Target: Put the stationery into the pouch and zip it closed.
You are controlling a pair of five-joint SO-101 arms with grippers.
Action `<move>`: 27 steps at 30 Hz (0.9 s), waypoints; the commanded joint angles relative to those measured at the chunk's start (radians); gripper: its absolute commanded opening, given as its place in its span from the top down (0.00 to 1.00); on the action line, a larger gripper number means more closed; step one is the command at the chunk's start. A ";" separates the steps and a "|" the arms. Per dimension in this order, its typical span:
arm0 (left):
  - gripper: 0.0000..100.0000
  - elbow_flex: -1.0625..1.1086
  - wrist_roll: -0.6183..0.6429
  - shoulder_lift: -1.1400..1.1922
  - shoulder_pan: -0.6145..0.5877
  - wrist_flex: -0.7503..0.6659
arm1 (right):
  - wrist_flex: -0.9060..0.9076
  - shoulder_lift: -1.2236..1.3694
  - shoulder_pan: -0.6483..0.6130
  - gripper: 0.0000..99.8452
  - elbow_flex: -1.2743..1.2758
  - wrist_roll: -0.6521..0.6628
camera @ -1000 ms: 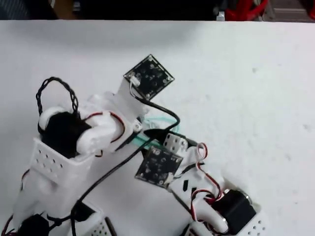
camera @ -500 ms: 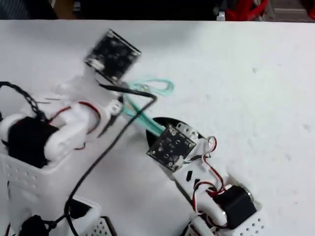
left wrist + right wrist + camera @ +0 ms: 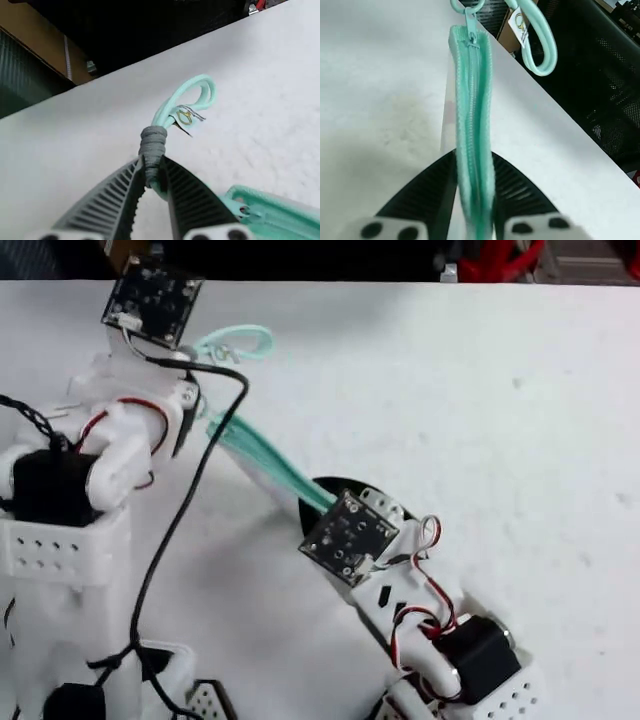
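The right tool (image 3: 474,156) is clenched on the near end of the mint-green pouch (image 3: 472,95), its black fingers pressed against both sides. From there the pouch stretches taut across the white desk (image 3: 500,440) toward the left arm (its zip slider (image 3: 470,27) sits at that far end). The left tool (image 3: 153,162) pinches the grey binding (image 3: 152,140) of the pouch's strap (image 3: 192,95), which loops onward over the desk.

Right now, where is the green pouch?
In the high view the mint pouch stretches between the two arms, left of centre: the left arm's jaws pinch its strap, the right arm's jaws clamp its other end.
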 commanded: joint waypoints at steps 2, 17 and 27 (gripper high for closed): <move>0.98 -0.015 0.003 -0.019 -0.128 -0.081 | 0.016 -0.021 0.033 0.98 -0.002 -0.009; 0.98 -0.026 -0.015 -0.021 -0.068 -0.046 | 0.013 -0.022 -0.042 0.98 0.020 -0.009; 0.98 -0.089 0.064 -0.048 0.084 -0.035 | 0.041 -0.021 -0.047 0.81 0.000 -0.077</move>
